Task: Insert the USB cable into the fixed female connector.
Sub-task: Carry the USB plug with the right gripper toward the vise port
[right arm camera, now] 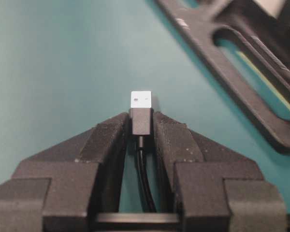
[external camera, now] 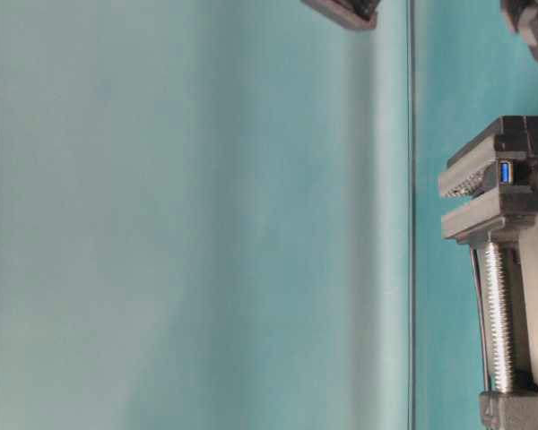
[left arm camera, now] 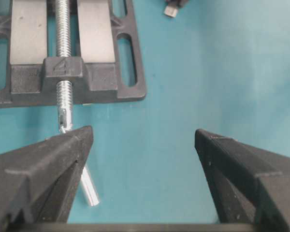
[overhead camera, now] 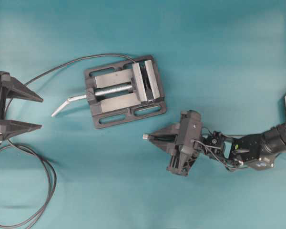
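My right gripper (overhead camera: pixel 154 137) is shut on the black plug of the USB cable (right arm camera: pixel 140 126), below and right of the vise. The plug's silvery tip (overhead camera: pixel 146 137) sticks out past the fingertips and points left. In the right wrist view the thin cable runs back between the fingers (right arm camera: pixel 108 140). The fixed female connector (external camera: pixel 505 172) shows its blue insert, clamped between the vise jaws. My left gripper (overhead camera: pixel 41 113) stands wide open at the table's left edge with nothing between its fingers (left arm camera: pixel 63 150). It faces the vise handle.
The grey bench vise (overhead camera: pixel 124 90) sits mid-table, its bent silver handle (overhead camera: pixel 66 104) pointing at the left gripper. A thicker dark cable (overhead camera: pixel 47 74) arcs from the vise to the left and loops at the front left (overhead camera: pixel 45 191). The vise base (right arm camera: pixel 241 63) lies above and left of the plug.
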Motion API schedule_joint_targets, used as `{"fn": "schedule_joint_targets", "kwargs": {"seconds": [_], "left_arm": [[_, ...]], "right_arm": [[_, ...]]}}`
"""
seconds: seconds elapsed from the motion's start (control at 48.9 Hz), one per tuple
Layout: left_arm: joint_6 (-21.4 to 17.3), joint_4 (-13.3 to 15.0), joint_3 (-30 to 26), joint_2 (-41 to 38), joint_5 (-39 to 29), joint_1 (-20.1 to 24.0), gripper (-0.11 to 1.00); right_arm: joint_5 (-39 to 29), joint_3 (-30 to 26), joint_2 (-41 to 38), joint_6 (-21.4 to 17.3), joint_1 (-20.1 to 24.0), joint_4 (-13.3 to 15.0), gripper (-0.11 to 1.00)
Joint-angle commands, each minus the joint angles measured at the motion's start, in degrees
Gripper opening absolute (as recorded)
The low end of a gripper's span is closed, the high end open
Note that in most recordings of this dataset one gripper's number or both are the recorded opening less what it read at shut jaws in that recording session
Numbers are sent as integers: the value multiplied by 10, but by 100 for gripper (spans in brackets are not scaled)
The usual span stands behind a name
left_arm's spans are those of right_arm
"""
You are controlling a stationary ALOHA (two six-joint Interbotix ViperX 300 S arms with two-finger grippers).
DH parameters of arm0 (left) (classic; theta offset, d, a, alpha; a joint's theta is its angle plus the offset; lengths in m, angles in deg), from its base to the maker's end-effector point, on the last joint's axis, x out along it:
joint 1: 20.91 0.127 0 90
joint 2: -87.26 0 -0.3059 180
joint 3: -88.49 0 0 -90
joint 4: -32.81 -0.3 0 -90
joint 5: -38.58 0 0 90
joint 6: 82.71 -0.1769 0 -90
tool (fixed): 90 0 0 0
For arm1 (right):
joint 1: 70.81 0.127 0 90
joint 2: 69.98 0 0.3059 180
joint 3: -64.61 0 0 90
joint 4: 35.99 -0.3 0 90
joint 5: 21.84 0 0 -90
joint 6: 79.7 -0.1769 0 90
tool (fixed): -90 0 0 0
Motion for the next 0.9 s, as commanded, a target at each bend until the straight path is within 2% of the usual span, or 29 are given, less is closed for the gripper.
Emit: {"fn": "schedule_joint_targets", "kwargs": {"seconds": [0.0,0.123,0.266,0.347,0.49,0.593,0.695,0.797,0.879], "left_arm": [[7,1,-6,-3,3,-1,100],[6,1,-7,-3,2,-2,100],[6,1,-6,-4,0,-9,100],[6,1,-6,-3,-4,-17,100],[6,1,-6,-4,-11,-28,100],[6,1,-6,-4,-12,-40,100],[6,1,-6,-3,-11,-54,100],[5,0,-6,-4,-11,-65,100],[6,1,-4,-3,-12,-71,100]], "right_arm": [[17,-25,6,30,16,-92,20],[47,-64,-8,83,36,-198,20],[84,-113,-28,127,51,-290,20],[106,-137,-44,142,60,-339,20],[168,-176,-74,146,83,-422,20],[204,-205,-93,148,94,-462,20],[235,-234,-112,153,99,-490,20],[265,-265,-130,176,100,-504,20],[287,-286,-140,195,101,-506,20]]}}
